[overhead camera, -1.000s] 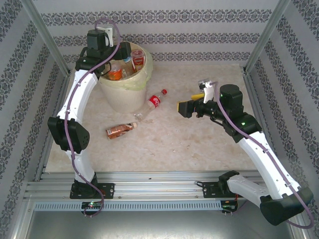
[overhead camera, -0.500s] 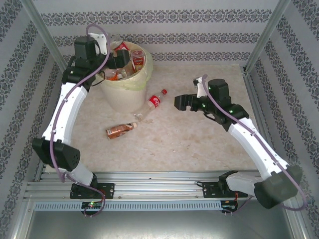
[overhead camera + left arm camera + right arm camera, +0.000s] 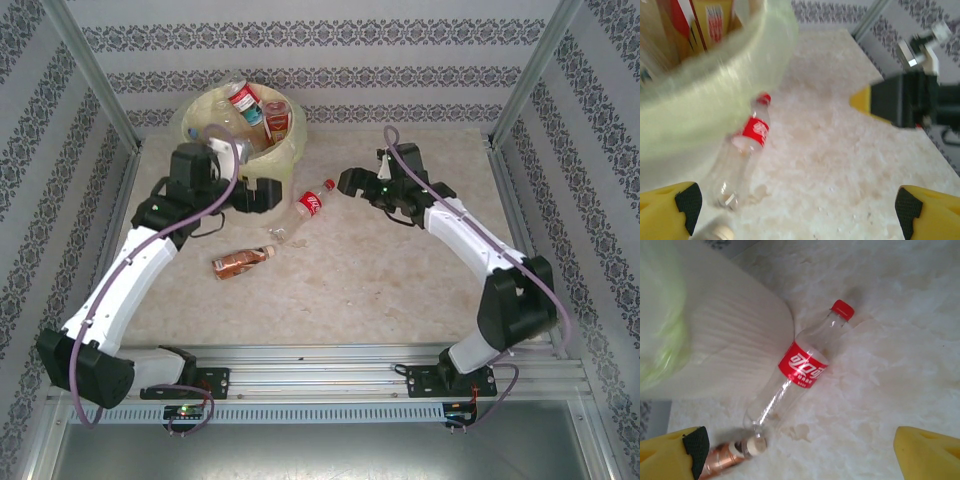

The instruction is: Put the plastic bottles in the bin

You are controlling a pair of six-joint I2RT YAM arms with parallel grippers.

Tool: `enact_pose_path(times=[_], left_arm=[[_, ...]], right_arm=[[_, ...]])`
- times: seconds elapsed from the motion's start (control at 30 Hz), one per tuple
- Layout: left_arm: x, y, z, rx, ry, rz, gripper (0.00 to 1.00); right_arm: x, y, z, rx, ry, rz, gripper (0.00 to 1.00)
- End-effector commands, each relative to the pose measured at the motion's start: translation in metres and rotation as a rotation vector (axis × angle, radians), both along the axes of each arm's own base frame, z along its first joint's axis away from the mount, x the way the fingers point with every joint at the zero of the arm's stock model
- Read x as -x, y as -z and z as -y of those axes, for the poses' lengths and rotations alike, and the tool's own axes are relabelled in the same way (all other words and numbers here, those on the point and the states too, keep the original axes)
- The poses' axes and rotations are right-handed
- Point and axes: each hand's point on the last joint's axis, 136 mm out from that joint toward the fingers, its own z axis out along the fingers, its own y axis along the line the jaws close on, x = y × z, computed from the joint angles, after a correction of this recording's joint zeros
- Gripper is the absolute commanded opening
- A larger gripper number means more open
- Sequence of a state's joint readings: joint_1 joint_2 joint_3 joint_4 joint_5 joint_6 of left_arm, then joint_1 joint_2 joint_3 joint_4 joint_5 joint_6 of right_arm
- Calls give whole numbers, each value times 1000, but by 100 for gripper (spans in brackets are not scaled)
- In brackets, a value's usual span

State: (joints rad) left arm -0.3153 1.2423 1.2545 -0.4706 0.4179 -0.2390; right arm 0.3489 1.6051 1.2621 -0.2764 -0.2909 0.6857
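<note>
Sitting at the far left, the bin [image 3: 293, 133] already has a bunch of plastic bottles [image 3: 245, 105] piled inside. Two more lie on the table [image 3: 400, 290]: a red-label bottle [image 3: 312, 203] just beside the bin's near-right side, cap pointing far-right, and a brown-label bottle [image 3: 242, 261] a bit nearer and to the left. Left gripper [image 3: 268, 197], jaws spread wide and empty, hangs by the bin wall just left of the red-label one. Right gripper [image 3: 348, 182], also spread, hovers just right of its cap.
</note>
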Motion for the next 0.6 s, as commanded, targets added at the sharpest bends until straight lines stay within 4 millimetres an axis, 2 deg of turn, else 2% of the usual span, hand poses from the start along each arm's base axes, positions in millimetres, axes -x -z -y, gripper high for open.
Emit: enact_pose_path(times=[0.0, 0.1, 0.37, 0.57], left_arm=[[6, 6, 9, 48, -1, 7, 100], [12, 21, 18, 93, 1, -11, 100], [16, 43, 30, 152, 1, -23, 100], [18, 53, 36, 177, 8, -40, 100]], right_arm=[[-32, 3, 2, -79, 145, -12, 94], [-52, 21, 2, -120, 236, -50, 90], [-92, 72, -6, -245, 398, -161, 78], [-113, 92, -17, -298, 443, -200, 74]])
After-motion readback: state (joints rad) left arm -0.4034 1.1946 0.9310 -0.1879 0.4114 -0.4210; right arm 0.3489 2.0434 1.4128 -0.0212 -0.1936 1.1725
